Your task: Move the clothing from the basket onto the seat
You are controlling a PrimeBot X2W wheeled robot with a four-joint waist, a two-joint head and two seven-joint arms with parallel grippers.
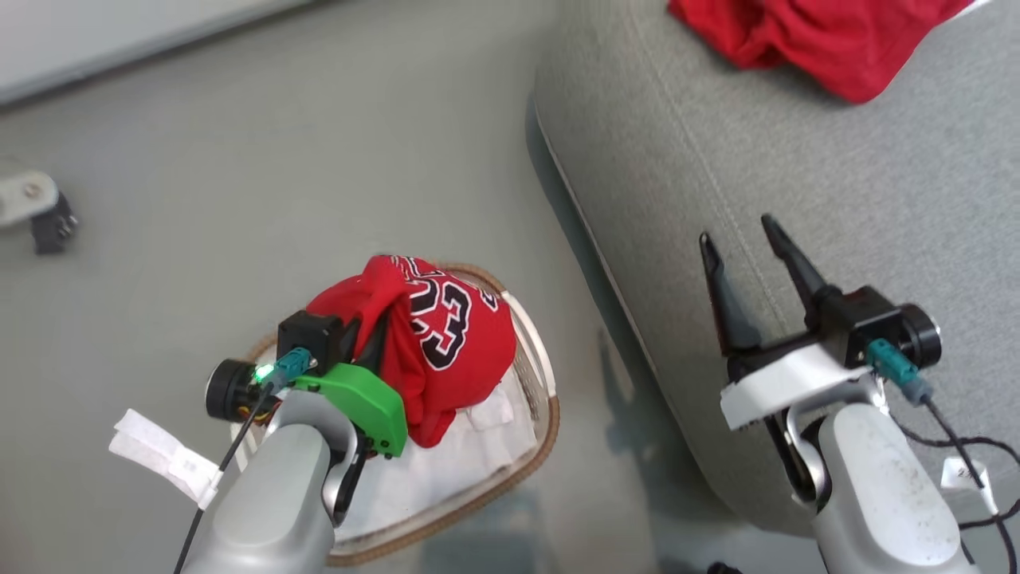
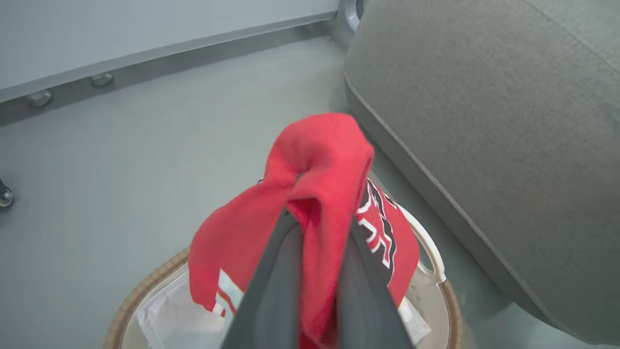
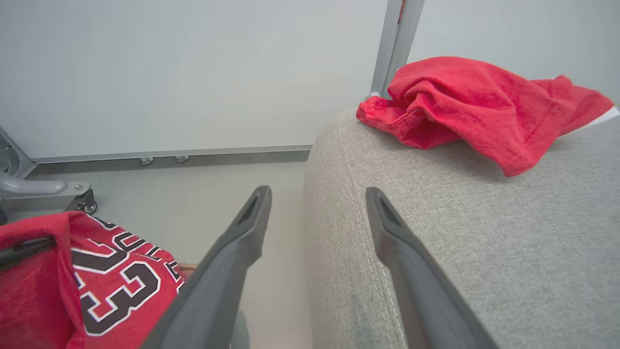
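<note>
A red jersey (image 1: 446, 335) with a black "23" hangs bunched above the basket (image 1: 535, 446), whose white lining (image 1: 446, 470) shows beneath it. My left gripper (image 1: 374, 335) is shut on the jersey's fabric (image 2: 319, 194), with red cloth pinched between its fingers (image 2: 271, 291). The jersey (image 3: 111, 291) also shows at the lower left of the right wrist view. A second red garment (image 1: 821, 32) lies on the grey seat (image 1: 797, 199) at the far end. My right gripper (image 1: 753, 255) stands open and empty over the seat's near edge (image 3: 348, 203).
The basket stands on the grey floor (image 1: 279, 159) just left of the seat's rounded corner. A caster and metal foot (image 1: 36, 211) sit at the far left. A white wall with a baseboard (image 2: 169, 53) runs behind.
</note>
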